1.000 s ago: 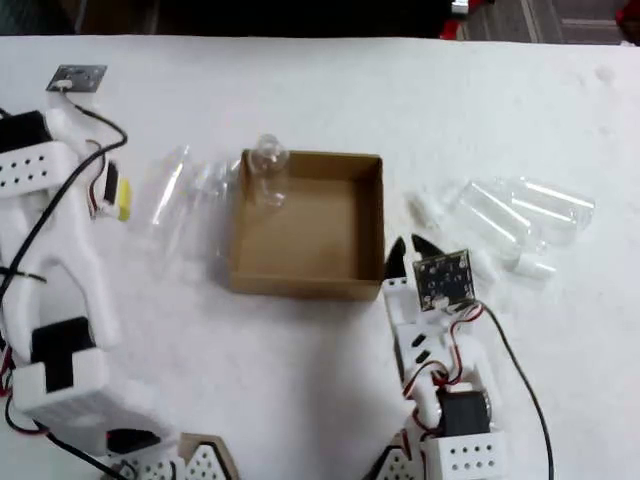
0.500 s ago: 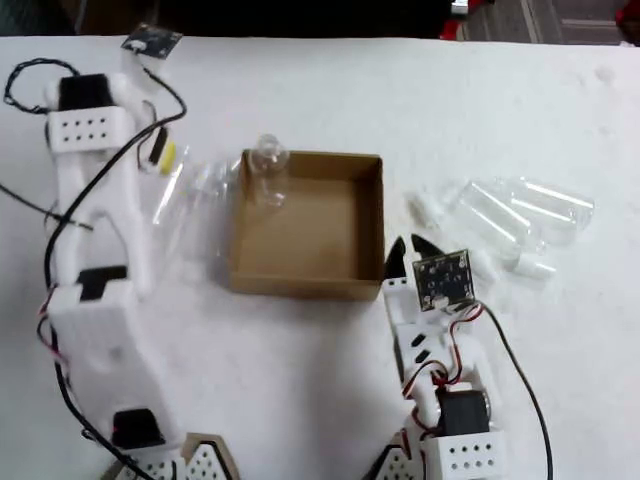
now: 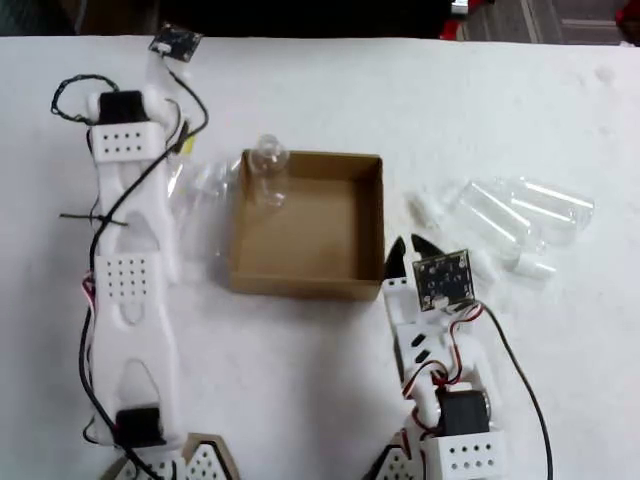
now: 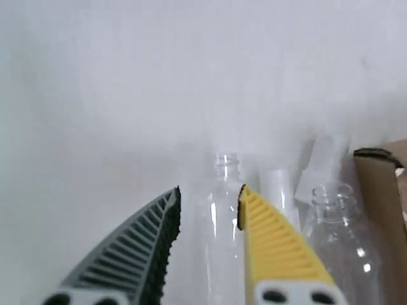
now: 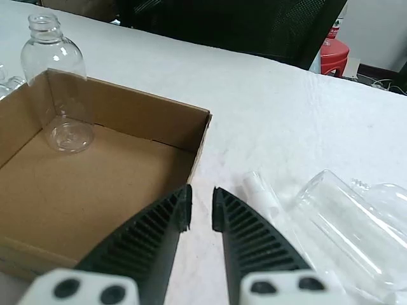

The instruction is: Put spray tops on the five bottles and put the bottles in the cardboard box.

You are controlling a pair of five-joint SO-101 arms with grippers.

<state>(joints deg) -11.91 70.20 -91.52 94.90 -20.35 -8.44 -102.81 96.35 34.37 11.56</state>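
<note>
- left arm [image 3: 130,280] lies stretched out long, from its base to a wrist far forward.
- left gripper [image 4: 209,190] angles forward and down, grey and yellow fingers set wide apart.
- right arm [image 3: 440,370] sits folded low, close to its base.
- right gripper [image 5: 200,194] points forward, black fingers a narrow gap apart.

From above, the left arm [image 3: 130,230] covers part of the leftmost clear bottle [image 3: 205,185] lying beside the cardboard box [image 3: 310,225]. In the left wrist view, the picture's edge cuts off the bottle [image 4: 216,197] between the fingers [image 4: 273,241]. The white pieces [image 3: 430,208] among the far bottles are spray tops.
</note>
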